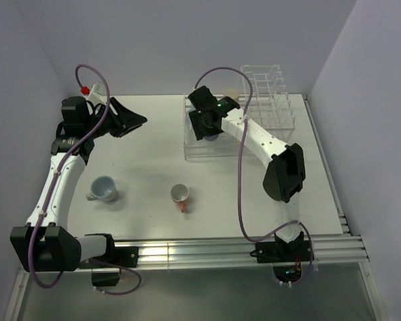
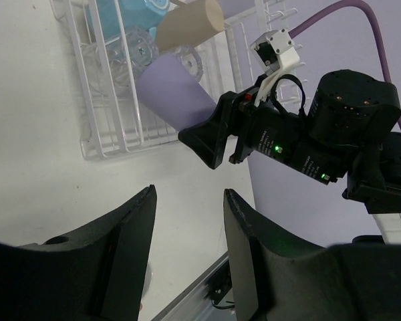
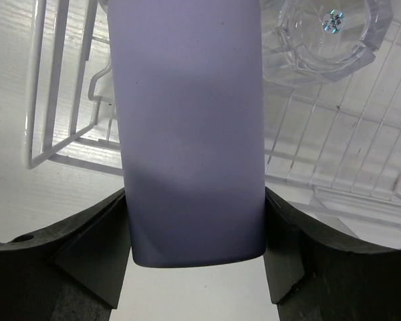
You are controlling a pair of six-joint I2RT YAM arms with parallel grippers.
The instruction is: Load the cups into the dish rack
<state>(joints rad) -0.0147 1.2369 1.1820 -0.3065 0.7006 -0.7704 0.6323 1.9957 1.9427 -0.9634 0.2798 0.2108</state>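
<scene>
My right gripper (image 1: 208, 127) is shut on the purple cup (image 3: 190, 120) and holds it over the low section of the clear dish rack (image 1: 267, 93). The left wrist view shows the purple cup (image 2: 174, 93) tilted over the rack (image 2: 107, 144), with the tan cup (image 2: 190, 27), the light blue cup (image 2: 137, 13) and a clear glass (image 2: 130, 50) inside. A clear glass (image 3: 327, 33) lies just beyond the purple cup. The grey-blue mug (image 1: 105, 189) and the orange-handled mug (image 1: 180, 195) stand on the table. My left gripper (image 1: 125, 118) is open and empty, left of the rack.
The rack's upright dividers (image 1: 275, 100) stand at the back right near the wall. A metal rail (image 1: 207, 249) runs along the table's near edge. Walls close in the left, back and right sides.
</scene>
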